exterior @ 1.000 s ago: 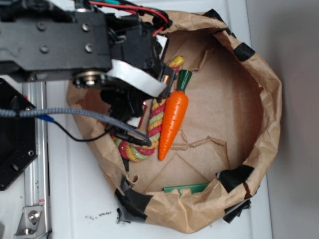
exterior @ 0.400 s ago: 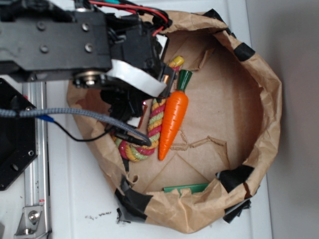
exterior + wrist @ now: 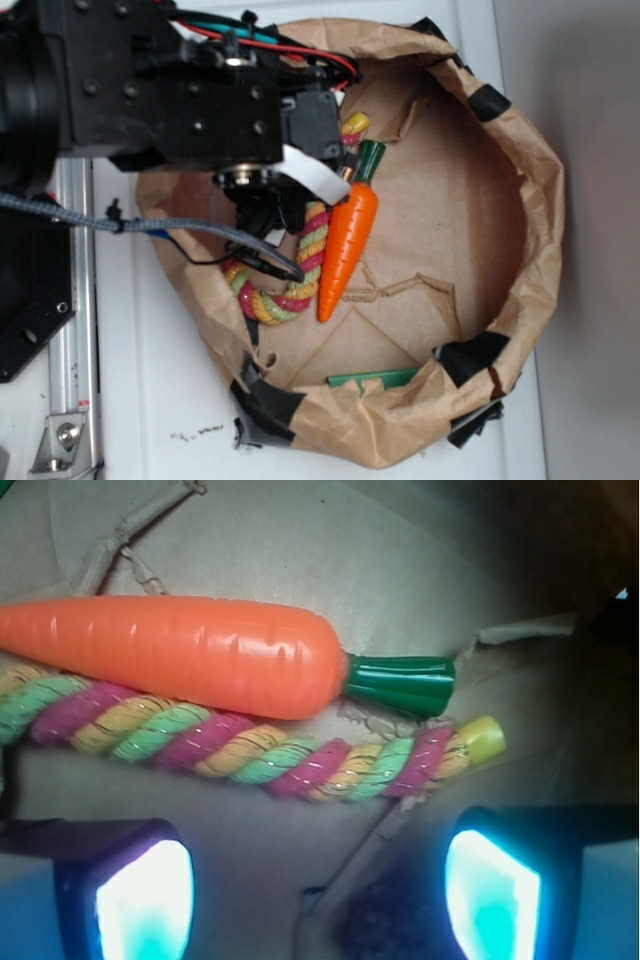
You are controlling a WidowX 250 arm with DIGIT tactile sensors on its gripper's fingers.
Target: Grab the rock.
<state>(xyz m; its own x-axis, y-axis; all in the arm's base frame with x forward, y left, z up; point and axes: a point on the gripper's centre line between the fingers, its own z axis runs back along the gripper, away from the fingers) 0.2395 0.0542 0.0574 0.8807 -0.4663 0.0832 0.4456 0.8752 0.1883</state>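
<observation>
The rock [image 3: 395,920] sits low between my pincer's [image 3: 318,895] pads, nearer the right one, below the rope [image 3: 250,750] and carrot [image 3: 190,655]. My pincer is wide open, empty. I'd shift slightly right, descend straight, then close.

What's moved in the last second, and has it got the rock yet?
The arm swung and re-posed over the paper tray's left side. The gripper is open; the rock sits between its fingers, ungrasped. Carrot and rope toy unmoved.
</observation>
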